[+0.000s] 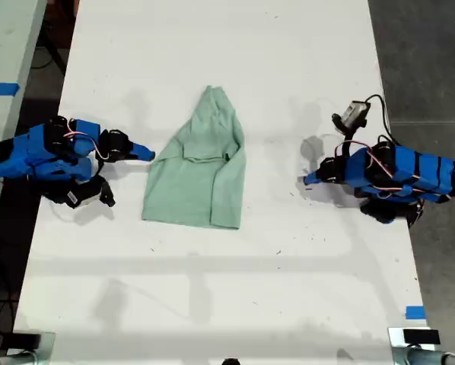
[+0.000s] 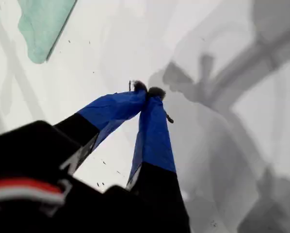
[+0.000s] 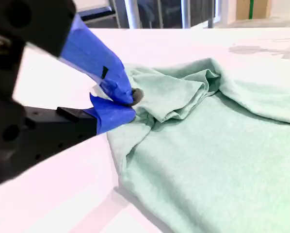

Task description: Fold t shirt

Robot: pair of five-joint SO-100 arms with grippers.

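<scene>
The pale green t shirt (image 1: pixel 197 171) lies partly folded on the white table (image 1: pixel 288 68), narrow at its far end and wide at its near end. My second gripper (image 1: pixel 147 155) is on the exterior view's left, low over the table, with its tip at the shirt's edge. In the second wrist view, my second gripper (image 3: pixel 130 104) is shut with its blue fingertips against the bunched hem of the t shirt (image 3: pixel 208 136); no cloth shows between them. My first gripper (image 1: pixel 310 180) is on the exterior view's right, well apart from the shirt. My first gripper (image 2: pixel 147 91) is shut and empty above bare table, with only a corner of the t shirt (image 2: pixel 40 24) showing.
A small camera (image 1: pixel 354 114) with a black cable rides on the first arm. Blue tape (image 1: pixel 415 312) marks the table's near corner on the exterior view's right. A second table with blue tape (image 1: pixel 1 88) stands at the exterior view's left. Dark floor (image 1: pixel 425 61) lies beyond the table's edge.
</scene>
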